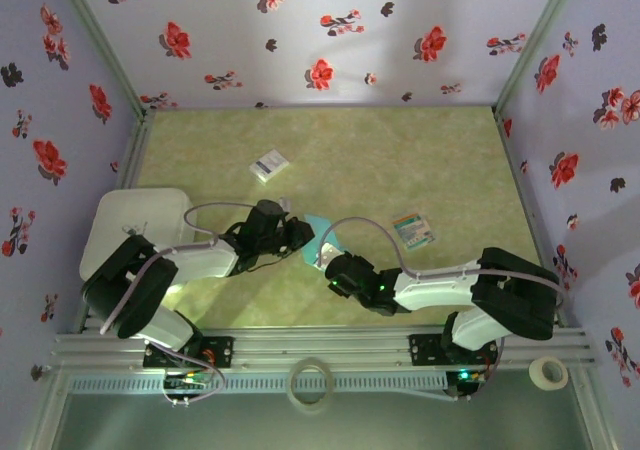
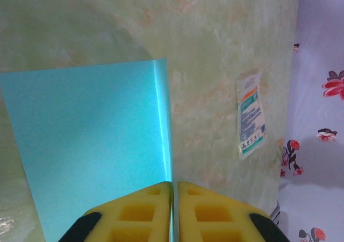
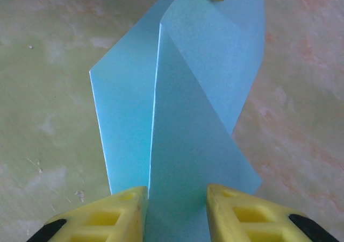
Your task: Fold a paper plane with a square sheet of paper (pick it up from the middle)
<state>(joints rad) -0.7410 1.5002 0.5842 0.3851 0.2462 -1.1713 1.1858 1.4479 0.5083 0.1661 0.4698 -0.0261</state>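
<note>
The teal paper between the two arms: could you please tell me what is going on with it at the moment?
Mid-table, the thin teal square sheet of paper is being worked from both sides. The left gripper is shut on its edge; the right gripper stands open astride it. The sheet shows a lengthwise fold but is no plane yet. A small white card and a printed card lie aside.

From the printed card, you have a white card farther back-left and a white tray far left.
</note>
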